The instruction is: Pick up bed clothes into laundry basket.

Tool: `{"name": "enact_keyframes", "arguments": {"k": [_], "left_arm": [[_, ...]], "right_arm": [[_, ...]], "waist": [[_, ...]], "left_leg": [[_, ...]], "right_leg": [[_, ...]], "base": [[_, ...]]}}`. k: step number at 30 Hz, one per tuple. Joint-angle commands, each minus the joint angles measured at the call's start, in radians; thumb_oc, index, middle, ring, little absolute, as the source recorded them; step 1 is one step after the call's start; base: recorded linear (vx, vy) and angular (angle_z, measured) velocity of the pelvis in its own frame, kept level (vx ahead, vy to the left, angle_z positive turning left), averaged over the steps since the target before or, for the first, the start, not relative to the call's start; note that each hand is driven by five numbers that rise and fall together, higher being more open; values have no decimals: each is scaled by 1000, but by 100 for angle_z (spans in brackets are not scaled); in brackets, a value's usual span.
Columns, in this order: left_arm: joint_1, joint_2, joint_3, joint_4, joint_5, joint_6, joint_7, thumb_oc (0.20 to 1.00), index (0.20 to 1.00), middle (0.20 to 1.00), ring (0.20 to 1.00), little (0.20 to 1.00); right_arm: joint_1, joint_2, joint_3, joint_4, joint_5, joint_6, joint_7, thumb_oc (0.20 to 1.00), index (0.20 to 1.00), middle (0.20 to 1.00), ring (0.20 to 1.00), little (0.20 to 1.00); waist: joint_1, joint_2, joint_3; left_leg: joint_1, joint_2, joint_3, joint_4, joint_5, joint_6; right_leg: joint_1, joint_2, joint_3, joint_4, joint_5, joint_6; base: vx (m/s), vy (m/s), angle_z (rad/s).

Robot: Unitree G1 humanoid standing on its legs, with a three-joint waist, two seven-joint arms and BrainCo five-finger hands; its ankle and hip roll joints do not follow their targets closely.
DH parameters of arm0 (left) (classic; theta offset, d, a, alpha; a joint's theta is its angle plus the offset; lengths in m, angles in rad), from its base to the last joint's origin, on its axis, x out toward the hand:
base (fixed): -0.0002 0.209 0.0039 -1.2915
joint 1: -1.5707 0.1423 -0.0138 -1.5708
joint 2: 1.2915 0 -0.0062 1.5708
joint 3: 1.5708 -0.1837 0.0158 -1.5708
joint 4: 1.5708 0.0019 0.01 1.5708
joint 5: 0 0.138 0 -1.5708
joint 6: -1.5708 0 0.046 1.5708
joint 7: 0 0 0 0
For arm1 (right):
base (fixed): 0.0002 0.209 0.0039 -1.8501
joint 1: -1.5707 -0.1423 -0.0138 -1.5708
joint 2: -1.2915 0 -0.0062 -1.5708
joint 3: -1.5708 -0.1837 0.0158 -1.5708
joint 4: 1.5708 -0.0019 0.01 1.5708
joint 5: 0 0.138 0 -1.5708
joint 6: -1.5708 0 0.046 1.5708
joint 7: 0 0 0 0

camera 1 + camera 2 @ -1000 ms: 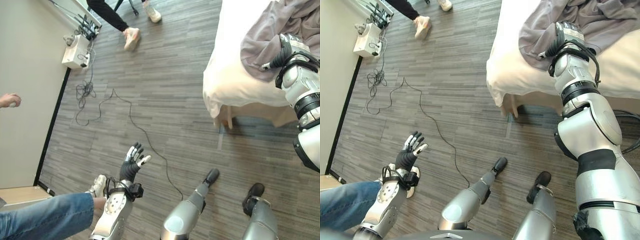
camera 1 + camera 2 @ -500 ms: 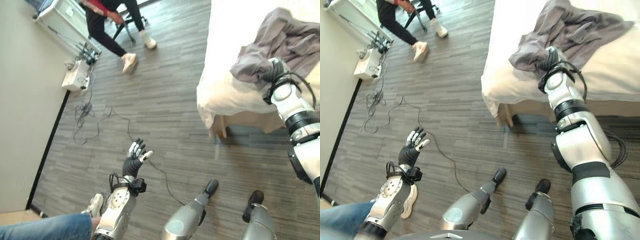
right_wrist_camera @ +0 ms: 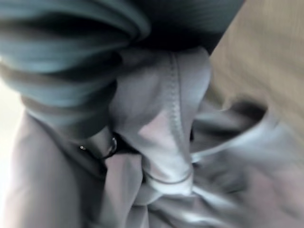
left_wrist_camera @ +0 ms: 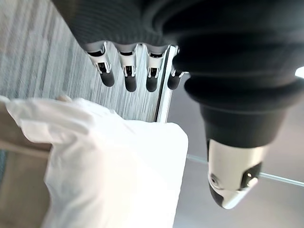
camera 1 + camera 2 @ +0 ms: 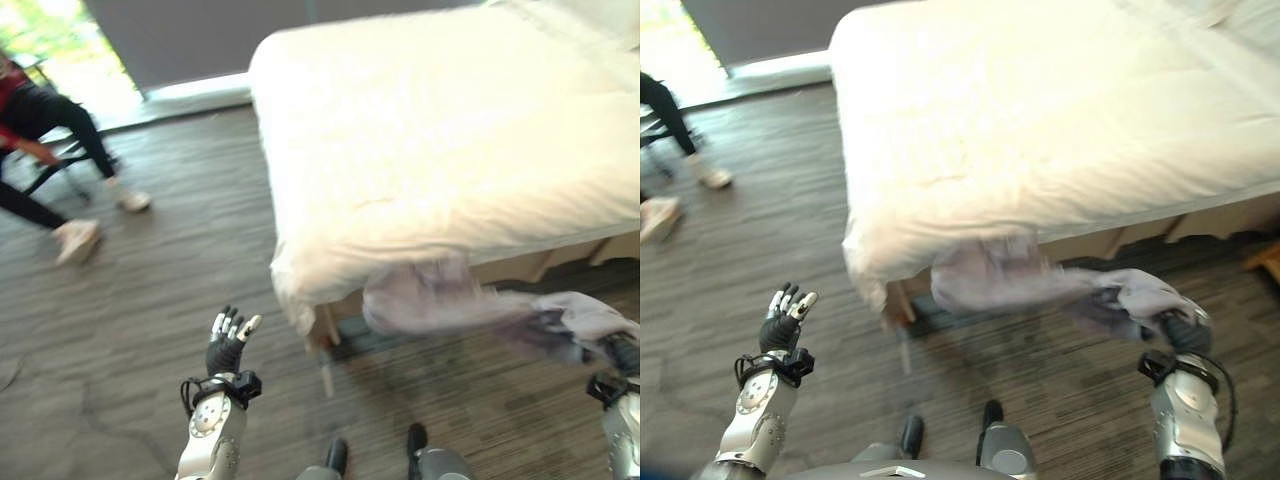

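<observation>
Now, at the far left of the left eye view, a seated person point(image 5: 40, 130) in dark clothes and pale shoes sits by a bright window. Lower left of centre, the left hand point(image 5: 226, 345) is raised over the grey plank floor point(image 5: 130, 300), fingers point(image 5: 232, 322) straight and spread, released, holding nothing; its own wrist view shows the same straight fingers, with a corner of the white bedding beyond them. The bed point(image 5: 450, 130) with its white cover fills the upper centre and right. Below the bed's near edge, lower right of centre, the grey garment point(image 5: 440, 300) hangs off the bed in mid-air, stretched from beneath the edge toward the lower right corner. There the right hand point(image 5: 1180, 330) has the cloth bunched at it; in the right wrist view grey fabric point(image 3: 171, 142) wraps close against the dark ribbed cover, fingers clenched on it.
</observation>
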Motion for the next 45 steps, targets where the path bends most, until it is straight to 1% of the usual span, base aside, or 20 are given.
{"name": "enact_keyframes", "arguments": {"k": [1,10,13,19,20,22,24,25,26,28,30,31,33,36,37,38,39,41,44,45], "left_arm": [[-17,52,-15,-30,45,-29,-5,1000,1000,1000,1000,1000],[-16,36,6,-23,70,-10,3,1000,1000,1000,1000,1000],[9,30,43,-10,81,-15,23,1000,1000,1000,1000,1000],[18,75,25,7,132,-9,-6,1000,1000,1000,1000,1000],[16,104,27,-7,149,-15,-19,1000,1000,1000,1000,1000],[-8,115,11,-27,150,-20,-21,1000,1000,1000,1000,1000],[-43,112,-3,-39,144,-26,-11,1000,1000,1000,1000,1000],[-45,112,-4,-38,144,-26,-10,1000,1000,1000,1000,1000],[-40,93,-7,-66,119,-29,-16,1000,1000,1000,1000,1000],[-23,76,-1,-96,104,-30,-18,1000,1000,1000,1000,1000],[-10,61,0,-109,97,-28,-15,1000,1000,1000,1000,1000],[17,47,17,-129,96,-26,-16,1000,1000,1000,1000,1000],[61,39,51,-154,91,-23,-20,1000,1000,1000,1000,1000],[88,34,69,-148,96,-13,-24,1000,1000,1000,1000,1000],[74,31,64,-122,98,-12,-17,1000,1000,1000,1000,1000],[71,32,63,-118,98,-14,-17,1000,1000,1000,1000,1000],[64,31,68,-109,94,-22,-7,1000,1000,1000,1000,1000],[80,24,93,-120,113,-26,-14,1000,1000,1000,1000,1000],[88,15,101,-122,112,-31,-8,1000,1000,1000,1000,1000],[104,-3,111,-123,93,-41,2,1000,1000,1000,1000,1000]], "right_arm": [[-138,-63,11,16,62,-123,-31,200,200,200,200,200],[-120,23,-92,-19,215,-180,-62,200,200,200,200,200],[-156,99,-174,-43,374,-279,-88,200,200,200,200,200],[-148,47,-223,-82,341,-288,-98,200,200,200,200,200],[-139,44,-222,-132,316,-289,-91,200,200,200,200,200],[-110,74,-226,-166,295,-291,-94,200,200,200,200,200],[-90,118,-202,-216,284,-293,-100,200,200,200,200,200],[-90,121,-203,-221,282,-292,-102,200,200,200,200,200],[-89,129,-167,-219,276,-273,-95,200,200,200,200,200],[-92,137,-138,-223,245,-256,-101,200,200,200,200,200],[-103,150,-116,-228,239,-256,-108,200,200,200,200,200],[-132,170,-68,-224,244,-249,-107,200,200,200,200,200],[-145,184,-21,-234,240,-241,-97,200,200,200,200,200],[-128,193,-8,-253,234,-239,-95,200,200,200,200,200],[-89,196,-32,-280,224,-233,-84,200,200,200,200,200],[-87,198,-33,-284,222,-232,-85,200,200,200,200,200],[-91,193,-42,-304,221,-236,-86,200,200,200,200,200],[-85,193,-50,-327,204,-239,-83,200,200,200,200,200],[-87,194,-35,-341,195,-236,-82,200,200,200,200,200],[-90,171,-2,-345,179,-234,-74,200,200,200,200,200]], "waist": [[-11,-7,-42],[-93,-18,-78],[-128,-12,-73],[-189,-21,-35],[-210,-25,3],[-223,-17,28],[-206,15,48],[-208,13,50],[-184,39,47],[-158,49,27],[-143,42,16],[-95,30,-8],[-36,2,-30],[-11,-25,-32],[-31,-41,-23],[-26,-39,-24],[-60,-47,-13],[-60,-52,10],[-38,-44,26],[-3,-44,31]], "left_leg": [[-12,-7,119,-12,-15,57],[38,-18,201,-12,-50,72],[59,-31,256,-12,-67,85],[72,-41,320,-12,-86,87],[63,-21,391,-12,-93,77],[33,-4,434,-12,-72,71],[-5,25,502,-12,-24,78],[-5,27,500,-12,-20,75],[-29,52,568,-12,-4,79],[-35,59,631,-12,-9,87],[-34,52,669,-12,-13,90],[-42,67,780,-7,-4,98],[-32,85,910,-1,2,99],[-39,130,970,56,22,65],[-79,201,975,160,37,28],[-88,218,977,182,34,23],[-118,299,1003,280,51,-12],[-111,434,973,437,173,-126],[-113,464,887,494,194,-147],[-139,397,633,446,223,-99]], "right_leg": [[23,-90,87,-89,47,101],[12,-88,178,-77,87,126],[-12,-92,228,-64,143,161],[-50,-104,269,-62,241,205],[-95,-104,226,-99,287,207],[-118,-110,193,-114,298,207],[-92,-169,55,3,191,176],[-101,-169,53,23,179,170],[-26,-211,-46,101,77,128],[51,-258,-120,204,47,127],[76,-271,-142,222,33,131],[146,-300,-291,213,54,144],[205,-299,-463,116,65,158],[209,-247,-483,2,32,140],[198,-195,-413,-42,-19,107],[196,-185,-412,-46,-22,98],[214,-146,-364,-116,-80,75],[238,-55,-248,-173,-113,29],[239,-26,-187,-176,-120,15],[189,-31,-107,-142,-101,8]], "base": [[58,46,-55],[13,58,-34],[-8,87,-34],[-37,72,-35],[-159,-6,-73],[-279,12,-103],[-314,108,-126],[-318,166,-128],[-251,98,-115],[-170,128,-114],[-96,31,-180],[-189,-19,-170],[-130,-56,-218],[-59,-310,-232],[-22,-466,-102],[-66,-532,-60],[-50,-354,-22],[24,-430,-80],[-57,-65,-217],[-89,97,-258]]}}
